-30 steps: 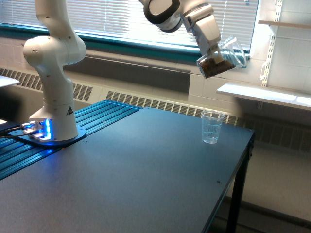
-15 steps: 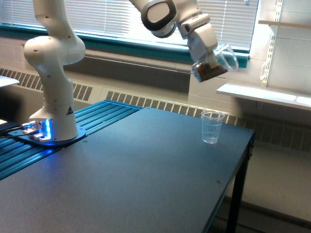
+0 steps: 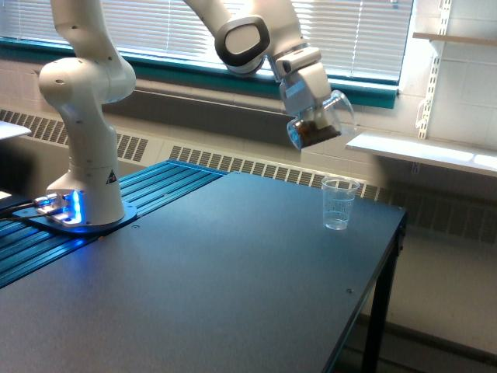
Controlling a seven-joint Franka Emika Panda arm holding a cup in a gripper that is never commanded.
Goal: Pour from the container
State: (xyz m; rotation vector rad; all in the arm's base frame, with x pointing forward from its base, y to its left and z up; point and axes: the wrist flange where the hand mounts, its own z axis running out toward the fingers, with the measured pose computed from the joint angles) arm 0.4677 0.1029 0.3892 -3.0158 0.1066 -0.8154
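Exterior view: a dark table (image 3: 194, 295) fills the lower half of the scene, with a window and blinds behind it. At about 9 o'clock stands the white base of the robot arm (image 3: 81, 116), which arches overhead toward 1 o'clock. Its gripper (image 3: 307, 105) is clenched around the container (image 3: 322, 124), a clear rounded jar held in the air and tilted, mouth angled up toward the exterior view's right. A dark brown material sits in the low end of the jar (what it is cannot be told).

Below the jar and slightly toward 4 o'clock from it, a smaller clear ribbed cup (image 3: 339, 203) stands upright on the table near the far edge. It looks empty, though faint contents would be hard to see.

As for progress, nothing appears to be spilling from the jar, and the dark fill is all at its base. Judging by this, pouring has not begun: the jar would need to be brought over the small cup and tipped mouth-down.
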